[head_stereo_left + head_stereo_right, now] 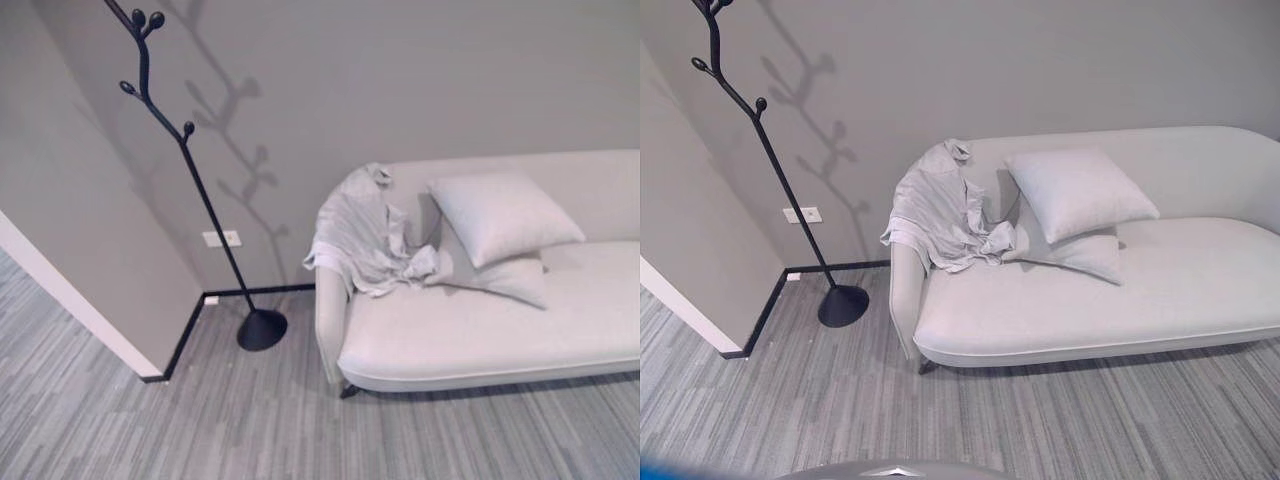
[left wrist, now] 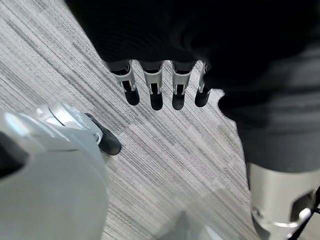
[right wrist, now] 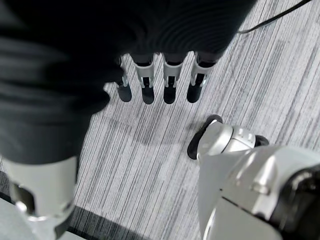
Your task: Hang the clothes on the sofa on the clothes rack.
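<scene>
A light grey garment (image 1: 365, 238) (image 1: 940, 215) lies crumpled over the left armrest and seat corner of the pale sofa (image 1: 500, 335) (image 1: 1160, 300). To the sofa's left stands a black clothes rack (image 1: 175, 130) (image 1: 750, 120), a slanted pole with knobbed branches on a round base (image 1: 262, 329); nothing hangs on it. My left hand (image 2: 155, 87) hangs over the striped carpet with fingers straight, holding nothing. My right hand (image 3: 160, 82) hangs the same way over the carpet, fingers relaxed and empty.
Two pale cushions (image 1: 500, 220) (image 1: 1075, 195) lean at the sofa's back next to the garment. A grey wall with a socket (image 1: 221, 238) is behind the rack, and a wall corner (image 1: 150, 370) juts out at the left. Striped grey carpet (image 1: 250, 420) covers the floor before the sofa.
</scene>
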Motion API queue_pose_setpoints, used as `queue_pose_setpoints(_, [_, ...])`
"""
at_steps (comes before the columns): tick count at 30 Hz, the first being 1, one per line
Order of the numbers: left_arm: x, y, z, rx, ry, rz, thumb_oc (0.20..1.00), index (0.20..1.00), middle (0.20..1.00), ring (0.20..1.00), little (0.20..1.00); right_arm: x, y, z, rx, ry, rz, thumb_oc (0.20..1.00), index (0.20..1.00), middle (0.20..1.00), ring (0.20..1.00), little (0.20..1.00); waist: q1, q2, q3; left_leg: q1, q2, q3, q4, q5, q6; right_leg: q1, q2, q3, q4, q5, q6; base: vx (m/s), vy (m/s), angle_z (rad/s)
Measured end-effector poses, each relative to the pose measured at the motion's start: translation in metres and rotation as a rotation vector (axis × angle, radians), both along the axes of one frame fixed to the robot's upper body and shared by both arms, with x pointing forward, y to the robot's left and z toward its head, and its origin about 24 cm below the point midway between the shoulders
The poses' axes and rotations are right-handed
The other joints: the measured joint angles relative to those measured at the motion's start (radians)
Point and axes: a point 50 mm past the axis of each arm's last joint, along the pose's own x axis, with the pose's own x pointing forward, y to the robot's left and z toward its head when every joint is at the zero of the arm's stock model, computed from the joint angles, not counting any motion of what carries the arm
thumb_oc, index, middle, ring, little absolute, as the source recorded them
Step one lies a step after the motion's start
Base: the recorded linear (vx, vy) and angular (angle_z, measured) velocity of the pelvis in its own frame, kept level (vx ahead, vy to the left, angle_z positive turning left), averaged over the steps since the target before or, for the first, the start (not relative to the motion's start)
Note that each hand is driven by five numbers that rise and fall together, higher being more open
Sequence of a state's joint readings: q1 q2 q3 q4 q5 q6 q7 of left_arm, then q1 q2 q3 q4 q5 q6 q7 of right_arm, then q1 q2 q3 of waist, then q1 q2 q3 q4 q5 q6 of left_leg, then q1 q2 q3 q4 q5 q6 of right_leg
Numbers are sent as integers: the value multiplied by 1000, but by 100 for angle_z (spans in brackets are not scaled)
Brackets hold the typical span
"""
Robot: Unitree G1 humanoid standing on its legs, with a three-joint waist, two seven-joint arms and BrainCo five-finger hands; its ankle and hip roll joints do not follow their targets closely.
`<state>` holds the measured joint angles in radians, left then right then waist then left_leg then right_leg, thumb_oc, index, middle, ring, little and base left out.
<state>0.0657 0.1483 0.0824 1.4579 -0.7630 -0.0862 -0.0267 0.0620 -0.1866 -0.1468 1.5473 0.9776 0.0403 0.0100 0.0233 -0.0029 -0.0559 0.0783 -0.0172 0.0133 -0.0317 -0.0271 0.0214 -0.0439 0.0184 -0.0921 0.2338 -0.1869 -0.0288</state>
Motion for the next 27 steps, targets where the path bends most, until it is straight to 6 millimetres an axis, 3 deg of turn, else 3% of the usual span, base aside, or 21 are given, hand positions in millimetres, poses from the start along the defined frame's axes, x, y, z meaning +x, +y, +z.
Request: queue_pose_setpoints(27, [4,-6,-1,-30,4,-226,1000,1000,1000,1000,1000,3,1,0,29,-5,201,1000,1000,1000,1000,1000,5,18,46,14,6,-4,-2,-3,-5,26,7,-5,-24,4,-3,-1,0,0])
